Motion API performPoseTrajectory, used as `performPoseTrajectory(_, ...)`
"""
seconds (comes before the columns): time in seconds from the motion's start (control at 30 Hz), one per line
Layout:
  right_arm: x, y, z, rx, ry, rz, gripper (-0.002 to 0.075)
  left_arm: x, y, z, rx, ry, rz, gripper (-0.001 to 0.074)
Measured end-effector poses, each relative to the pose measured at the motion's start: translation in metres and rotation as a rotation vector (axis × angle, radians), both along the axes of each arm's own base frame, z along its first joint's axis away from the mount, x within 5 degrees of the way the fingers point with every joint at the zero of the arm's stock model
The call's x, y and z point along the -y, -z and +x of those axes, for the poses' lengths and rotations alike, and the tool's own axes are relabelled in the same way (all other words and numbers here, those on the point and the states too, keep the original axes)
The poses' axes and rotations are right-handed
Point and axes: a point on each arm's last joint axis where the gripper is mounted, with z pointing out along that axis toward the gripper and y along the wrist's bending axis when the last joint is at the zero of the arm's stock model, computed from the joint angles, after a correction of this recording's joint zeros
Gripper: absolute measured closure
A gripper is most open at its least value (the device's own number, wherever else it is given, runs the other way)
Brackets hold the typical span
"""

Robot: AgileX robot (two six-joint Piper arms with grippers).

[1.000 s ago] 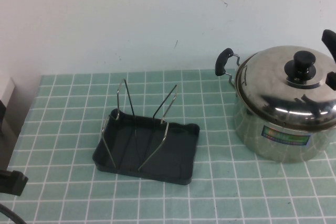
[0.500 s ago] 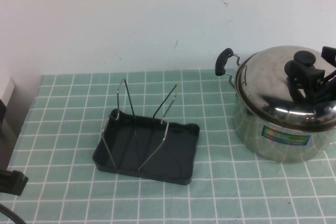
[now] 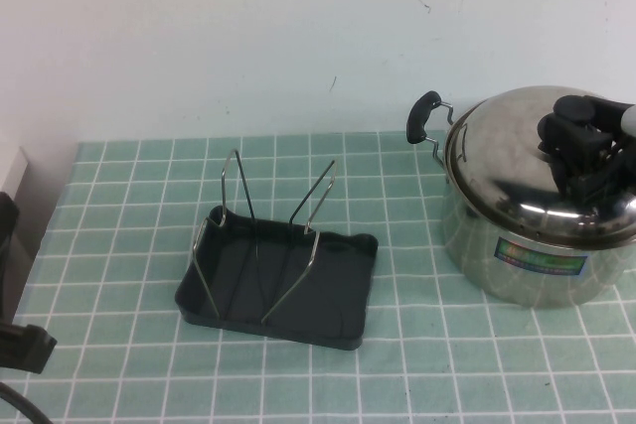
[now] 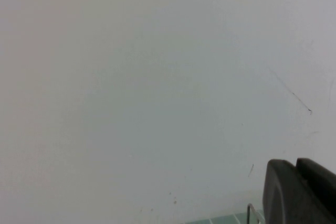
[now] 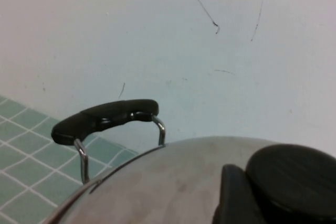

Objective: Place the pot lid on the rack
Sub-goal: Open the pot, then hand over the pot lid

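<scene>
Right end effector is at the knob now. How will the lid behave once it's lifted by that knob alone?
The lid looks like rigid steel, so no flexing. Held only by its knob in the right end effector, the wide dome may swing or tilt. Its shiny rim could slide against the rack wires. Left end effector sits parked near-left.

brightness: even, diffuse, fairly bright; wall (image 3: pixel 248 37) reads flat white
glare: soft highlights streak the pot lid (image 3: pixel 507 161) dome
shadows: weak, short, under the rack (image 3: pixel 283 280) and pot (image 3: pixel 487 250)
focus: high view slightly soft; right wrist view blurs the lid knob (image 5: pixel 294 182) up close
left wrist: washed out, almost all wall; dark blurred shape at the edge, probably the left gripper (image 4: pixel 299 192)
</scene>
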Motion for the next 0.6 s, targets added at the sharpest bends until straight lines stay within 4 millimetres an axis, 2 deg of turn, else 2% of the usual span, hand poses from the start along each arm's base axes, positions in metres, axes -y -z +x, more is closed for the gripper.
performPoseTrajectory(0.17, -0.001, -0.001, 0.001, 0.023, -0.006, 0.016, 0.0370, 0.002, 0.001, 0.000, -0.035, 0.036, -0.072, 0.0737)
performPoseTrajectory(0.3, -0.001, -0.007, 0.001, 0.089, -0.009, 0.042, 0.0370, 0.005, -0.001, -0.002, -0.056, 0.107, -0.217, 0.0737)
performPoseTrajectory(0.4, 0.000, -0.020, -0.001, 0.134, 0.012, 0.055, 0.0370, 0.011, -0.007, -0.006, -0.033, 0.221, -0.341, 0.0737)
performPoseTrajectory(0.6, -0.001, -0.061, -0.016, 0.256, -0.008, 0.070, 0.0370, 0.024, -0.016, -0.016, -0.056, 0.469, -0.557, 0.0734)
